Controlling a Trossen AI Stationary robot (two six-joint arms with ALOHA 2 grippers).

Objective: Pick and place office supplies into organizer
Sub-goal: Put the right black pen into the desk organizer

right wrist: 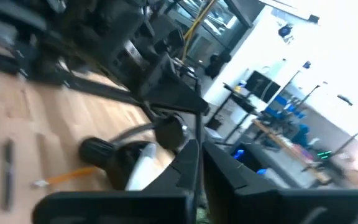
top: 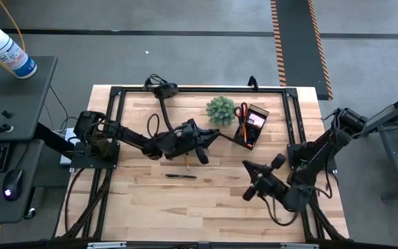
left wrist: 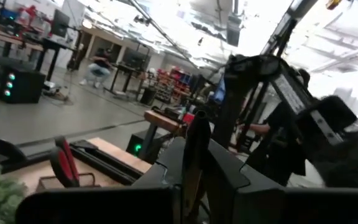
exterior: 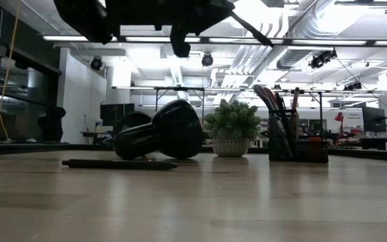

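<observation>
My left gripper [top: 211, 137] hangs above the table's middle, shut on a thin dark pen [left wrist: 197, 134], just left of the green plant [top: 221, 109]. The black organizer [top: 251, 128] stands right of the plant, with red-handled scissors [top: 242, 111] and a pink pad [top: 257, 119] in it. Another dark pen [top: 180, 176] and an orange pencil [right wrist: 67, 177] lie flat on the wood. My right gripper [top: 249, 181] is shut on nothing, in the air at the near right. My left gripper pinches the dark pen between its two fingers [left wrist: 225, 171]. The pen's free end [exterior: 250, 30] sticks out past the fingertips, slanting toward the organizer. The fingers point roughly level toward the table's right side. The pen is lifted clear of the table.
A black desk lamp [exterior: 163, 131] lies on its side beneath and behind my left arm, its stem [top: 163, 104] running to the far edge. A black frame [top: 116, 93] borders the table. Bare wood lies along the near edge.
</observation>
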